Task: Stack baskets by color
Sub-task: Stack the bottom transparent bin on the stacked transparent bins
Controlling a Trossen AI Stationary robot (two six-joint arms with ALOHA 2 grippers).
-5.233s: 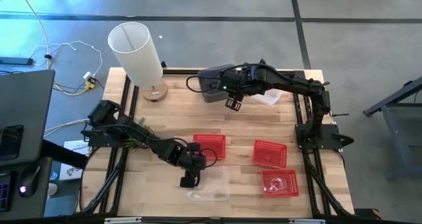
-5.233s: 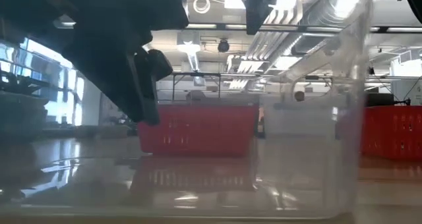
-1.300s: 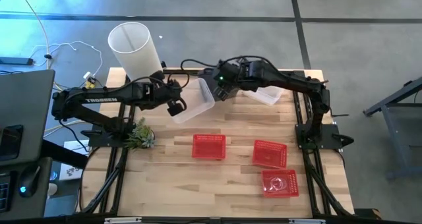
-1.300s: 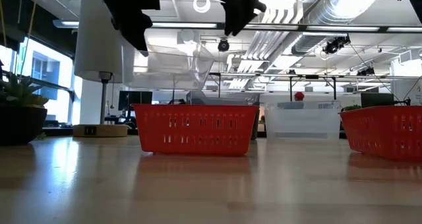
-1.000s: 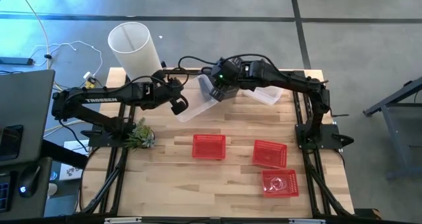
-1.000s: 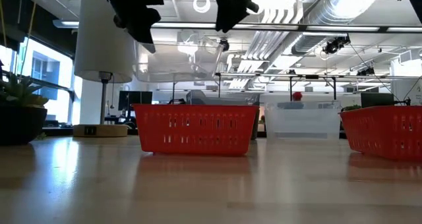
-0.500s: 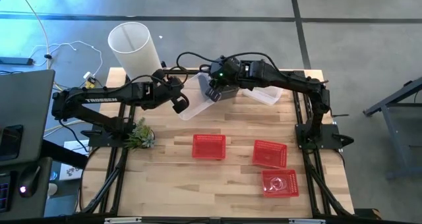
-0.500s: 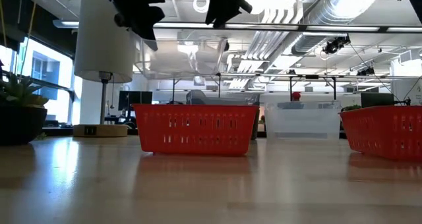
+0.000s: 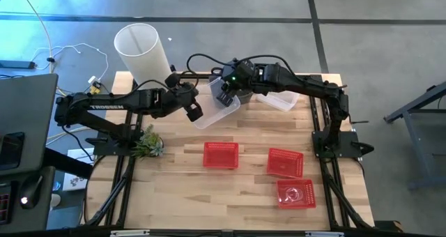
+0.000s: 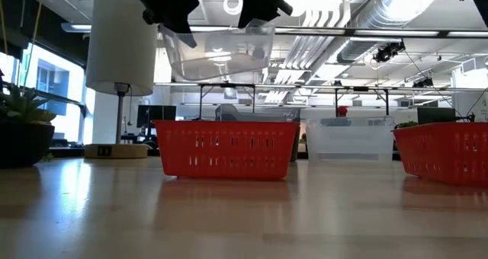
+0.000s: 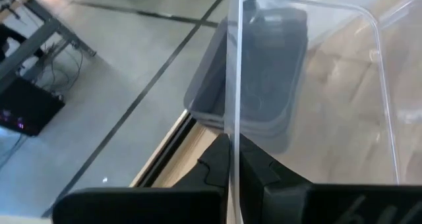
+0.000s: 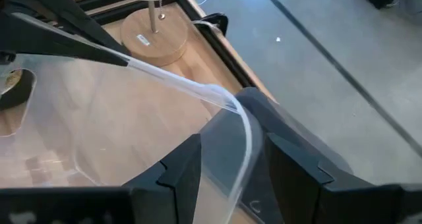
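I have the clear basket (image 9: 216, 106) in the air at the far side of the table, carried between both arms above the dark grey baskets (image 9: 233, 96). My left gripper (image 9: 189, 109) is pinched shut on one thin wall of it; the left wrist view shows that wall edge-on, clamped between the 2 fingers (image 11: 214, 165). My right gripper (image 9: 225, 96) straddles the opposite rim with its jaws partly open, and in the right wrist view the curved rim runs between the fingers (image 12: 181, 168) without either one clearly pressing on it, so I judge it is not gripping yet.

This basket should be light, but its walls look thin, smooth and springy, so I expect it to flex and slip if squeezed mid-wall. I would take it at the rolled rim near a corner, where it is stiffest.

The low view shows what the high view cannot: the clear basket (image 10: 221, 53) hangs tilted, well above the table and the red basket (image 10: 226, 148). The high view alone places the 3 red baskets (image 9: 290, 194) near the front and another clear basket (image 9: 282, 99) resting beside the grey stack.
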